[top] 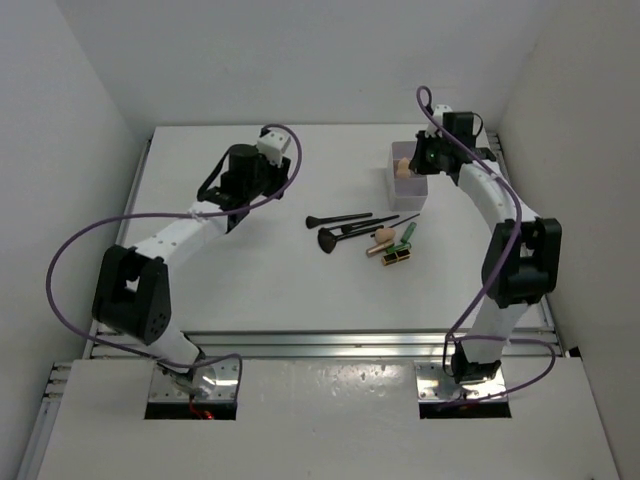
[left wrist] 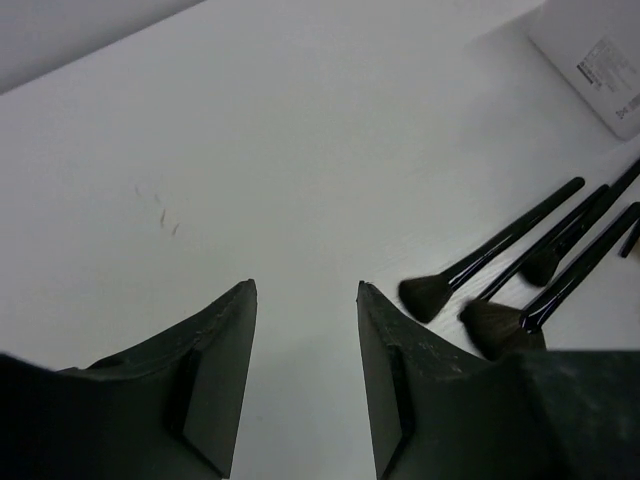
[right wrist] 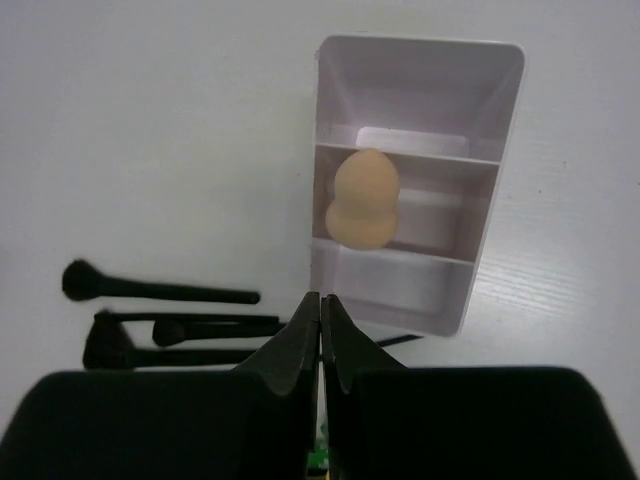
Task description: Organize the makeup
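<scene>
Makeup: thin black brushes lie in a loose bunch mid-table, heads to the left, among them a fan-headed brush on the near side. Just right of them sit a peach egg-shaped sponge, a green tube and a gold-brown tube, close together. The translucent white box is far right and has three compartments. A second peach sponge lies in the middle one. The right gripper is clenched on nothing, over the box's near side. The left gripper has its jaws parted with nothing between, above bare table left of the brushes.
</scene>
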Controlling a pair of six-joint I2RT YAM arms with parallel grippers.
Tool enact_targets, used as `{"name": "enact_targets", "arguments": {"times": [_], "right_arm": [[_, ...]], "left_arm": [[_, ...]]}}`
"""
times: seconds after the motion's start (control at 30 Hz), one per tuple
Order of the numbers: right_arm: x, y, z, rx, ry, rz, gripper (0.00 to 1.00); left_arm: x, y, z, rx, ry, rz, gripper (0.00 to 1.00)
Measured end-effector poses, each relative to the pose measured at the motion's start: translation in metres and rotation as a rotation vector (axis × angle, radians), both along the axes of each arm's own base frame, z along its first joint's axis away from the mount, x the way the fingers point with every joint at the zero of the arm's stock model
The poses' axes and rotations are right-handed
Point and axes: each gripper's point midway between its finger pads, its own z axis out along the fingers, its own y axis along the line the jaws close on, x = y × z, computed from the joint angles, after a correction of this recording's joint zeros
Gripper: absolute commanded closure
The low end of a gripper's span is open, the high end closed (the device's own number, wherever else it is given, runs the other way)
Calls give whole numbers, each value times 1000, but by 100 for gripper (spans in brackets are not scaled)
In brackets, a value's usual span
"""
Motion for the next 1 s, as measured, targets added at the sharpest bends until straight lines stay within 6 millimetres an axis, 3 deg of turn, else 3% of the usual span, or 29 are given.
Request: {"name": "enact_targets", "arguments": {"times": [0.1,0.37,0.63,1.0], "right_arm": [[15,2,-19,6,26,-8,100],[23,9,-52,-3,89,-10,100],[24,4,-72,-43,108,-21,100],[28,2,-70,-62,81,-24,100]], "left_arm": [[-13,21,-8,11,14,38,50],[-22,67,-37,28,67,156,50],[-20,71,-36,24,61,172,49],[-20,72,-36,24,61,174,49]]}}
